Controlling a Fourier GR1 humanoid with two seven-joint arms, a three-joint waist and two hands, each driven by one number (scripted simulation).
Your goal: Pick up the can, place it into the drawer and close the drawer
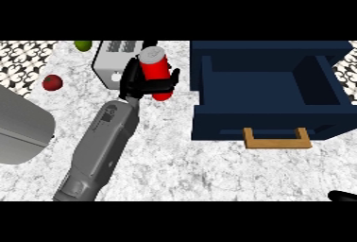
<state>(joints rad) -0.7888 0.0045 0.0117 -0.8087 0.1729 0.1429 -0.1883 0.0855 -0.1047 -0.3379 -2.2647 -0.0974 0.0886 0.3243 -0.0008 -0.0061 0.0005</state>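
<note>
The red can with a silver top is held above the counter, left of the drawer, tilted slightly. My left hand is shut on it, black fingers curled round its middle, and the grey forearm runs down to the lower left. The dark blue drawer stands open at the right, its wooden handle facing me and its inside showing nothing in it. Only a small black part of my right hand shows at the lower right corner.
A white toaster stands just behind and left of the can. A red apple and a green fruit lie at the far left. A large grey object fills the left edge.
</note>
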